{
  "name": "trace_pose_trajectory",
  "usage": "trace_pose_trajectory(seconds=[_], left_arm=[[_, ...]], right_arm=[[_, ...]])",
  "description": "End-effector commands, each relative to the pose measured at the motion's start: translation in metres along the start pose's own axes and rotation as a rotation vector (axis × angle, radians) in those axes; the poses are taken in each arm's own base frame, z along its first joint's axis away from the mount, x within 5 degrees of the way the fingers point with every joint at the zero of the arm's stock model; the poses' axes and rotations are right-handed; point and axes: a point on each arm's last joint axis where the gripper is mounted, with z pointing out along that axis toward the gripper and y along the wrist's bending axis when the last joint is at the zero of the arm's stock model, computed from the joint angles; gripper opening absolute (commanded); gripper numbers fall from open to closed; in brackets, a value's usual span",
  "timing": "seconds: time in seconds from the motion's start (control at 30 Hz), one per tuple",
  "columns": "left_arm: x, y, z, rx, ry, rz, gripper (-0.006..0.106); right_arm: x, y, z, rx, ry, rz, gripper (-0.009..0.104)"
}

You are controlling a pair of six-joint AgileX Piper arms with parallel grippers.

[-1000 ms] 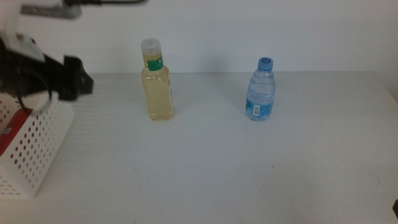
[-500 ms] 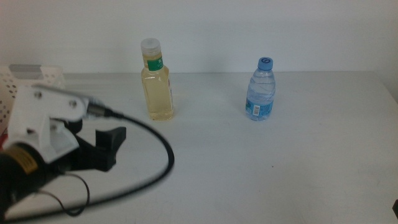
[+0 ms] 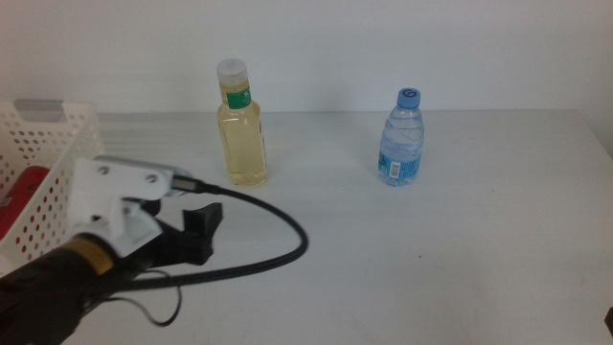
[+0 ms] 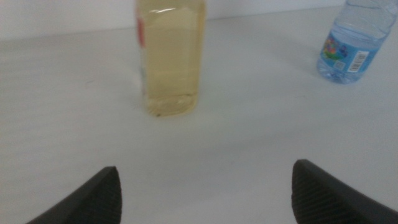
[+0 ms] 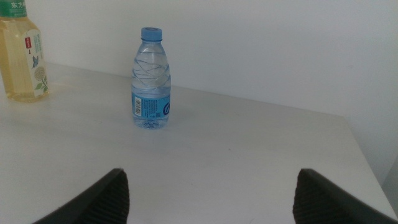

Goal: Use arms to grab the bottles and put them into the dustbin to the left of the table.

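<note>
Bottles remaining on the table: the yellow-liquid bottle and the blue-capped water bottle, both upright and well apart near the far edge. A red can already lies inside the dustbin at left (one item apparently done, two left). Left gripper, jaws spread and empty, faces the yellow-liquid bottle. Right gripper waits with jaws spread, facing the water bottle.

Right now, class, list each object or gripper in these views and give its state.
Tall clear bottle of pale yellow liquid: upright, capped, on the table.
Short clear blue-capped water bottle: upright, capped.
White perforated plastic dustbin: holds something red.
Left gripper: open, facing the yellow bottle.
Right gripper: open, waiting.
</note>
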Motion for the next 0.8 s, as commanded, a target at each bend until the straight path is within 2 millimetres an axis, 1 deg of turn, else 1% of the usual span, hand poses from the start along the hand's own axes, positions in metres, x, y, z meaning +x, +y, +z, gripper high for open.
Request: trace_pose_trajectory(seconds=[0.0,0.17,0.27,0.47,0.63,0.77], left_arm=[[-0.024,-0.008,0.009,0.023,-0.129,0.002,0.09],[-0.029,-0.012,0.034,0.021,-0.159,-0.01,0.09],[-0.03,-0.013,0.052,0.015,-0.165,-0.005,0.09],[-0.037,-0.017,0.088,0.008,-0.173,0.036,0.09],[-0.038,-0.016,0.111,-0.018,-0.17,0.003,0.09],[-0.038,-0.013,0.124,-0.047,-0.208,-0.03,0.09]], right_arm=[[-0.016,-0.002,-0.005,0.027,-0.125,-0.014,0.081],[-0.016,-0.002,-0.005,0.027,-0.125,-0.014,0.081],[-0.016,-0.002,-0.005,0.027,-0.125,-0.014,0.081],[-0.016,-0.002,-0.005,0.027,-0.125,-0.014,0.081],[-0.016,-0.002,-0.005,0.027,-0.125,-0.014,0.081],[-0.016,-0.002,-0.005,0.027,-0.125,-0.014,0.081]])
